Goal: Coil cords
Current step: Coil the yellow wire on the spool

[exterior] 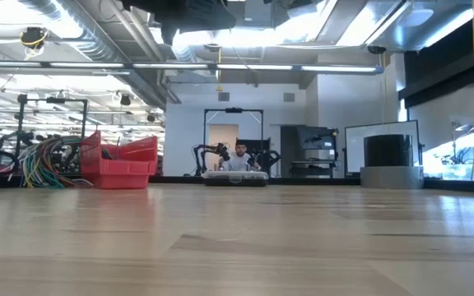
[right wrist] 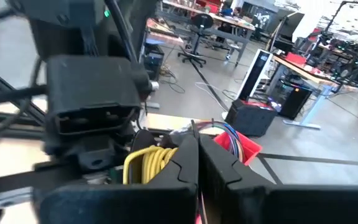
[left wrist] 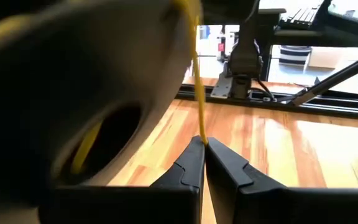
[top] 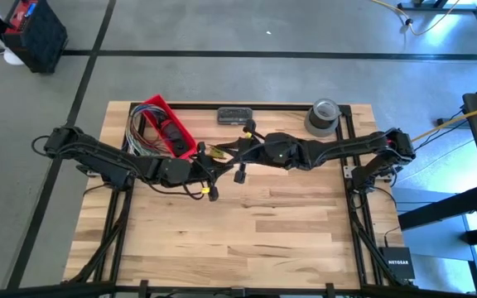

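Cord (left wrist: pixel 199 93): you see a thin yellow strand, taut, pinched in the closed left gripper (left wrist: pixel 204 144) above mid-table
Right gripper (right wrist: pixel 197 144): closed – nothing visibly held
Around: red bin (top: pixel 169 124), multicoloured wires (top: pixel 139 132), tape roll (top: pixel 325 114) – the left wrist view is half blocked by the other arm

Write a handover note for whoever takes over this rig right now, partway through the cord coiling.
Left gripper: shut on a strand of yellow cord, raised above the table's middle, near the red bin.
Right gripper: shut and close to the left one. Yellow loops sit beside its fingers, but it is unclear whether it pinches them.
Done: a few loops are formed, held up between the arms.
Left: probably finish the coil and set it down.
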You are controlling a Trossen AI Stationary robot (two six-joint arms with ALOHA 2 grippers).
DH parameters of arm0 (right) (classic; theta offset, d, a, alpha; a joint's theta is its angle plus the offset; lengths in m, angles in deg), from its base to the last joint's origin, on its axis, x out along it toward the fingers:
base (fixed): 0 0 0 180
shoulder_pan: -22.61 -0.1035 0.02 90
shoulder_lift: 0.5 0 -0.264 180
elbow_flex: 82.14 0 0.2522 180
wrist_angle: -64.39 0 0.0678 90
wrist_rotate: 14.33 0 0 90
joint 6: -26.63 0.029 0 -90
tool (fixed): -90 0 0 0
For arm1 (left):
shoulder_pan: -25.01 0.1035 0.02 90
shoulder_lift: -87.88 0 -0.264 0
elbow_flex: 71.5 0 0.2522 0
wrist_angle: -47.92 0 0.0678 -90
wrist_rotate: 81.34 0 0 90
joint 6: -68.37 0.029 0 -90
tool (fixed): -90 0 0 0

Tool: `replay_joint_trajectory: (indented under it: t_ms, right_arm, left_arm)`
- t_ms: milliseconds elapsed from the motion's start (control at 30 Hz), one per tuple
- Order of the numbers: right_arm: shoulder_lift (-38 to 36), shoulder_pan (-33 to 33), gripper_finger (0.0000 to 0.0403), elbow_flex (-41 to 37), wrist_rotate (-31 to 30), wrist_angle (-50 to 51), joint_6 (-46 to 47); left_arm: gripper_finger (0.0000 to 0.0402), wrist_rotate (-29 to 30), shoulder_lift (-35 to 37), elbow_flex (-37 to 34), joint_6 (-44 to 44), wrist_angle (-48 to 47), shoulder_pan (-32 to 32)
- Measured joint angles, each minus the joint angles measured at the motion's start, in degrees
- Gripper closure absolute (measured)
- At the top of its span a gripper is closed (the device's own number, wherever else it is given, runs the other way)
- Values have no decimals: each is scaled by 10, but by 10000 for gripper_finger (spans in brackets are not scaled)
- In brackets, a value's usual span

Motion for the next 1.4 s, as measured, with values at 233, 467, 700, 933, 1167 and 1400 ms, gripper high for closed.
replay_joint_trajectory:
  t_ms: [233, 467, 700, 933, 1167, 1400]
  right_arm:
    - [-9, 0, 402, 0, 3, 24, 5]
    - [0, 0, 402, 2, -7, 49, 6]
    - [3, 0, 402, 1, -15, 71, 5]
    - [3, -5, 402, 1, -5, 104, 5]
    - [3, -14, 402, 1, -47, 83, -13]
    - [1, -14, 402, 1, -56, 52, -28]
  left_arm:
    - [396, -1, 0, 0, 4, 24, -9]
    - [396, -1, 1, -2, 33, 87, -18]
    - [396, -7, 1, -1, 46, 119, -23]
    - [396, 48, 1, -1, 92, 155, -31]
    - [396, 32, -24, -1, 69, 152, -17]
    - [396, 27, -65, -2, 57, 143, -14]
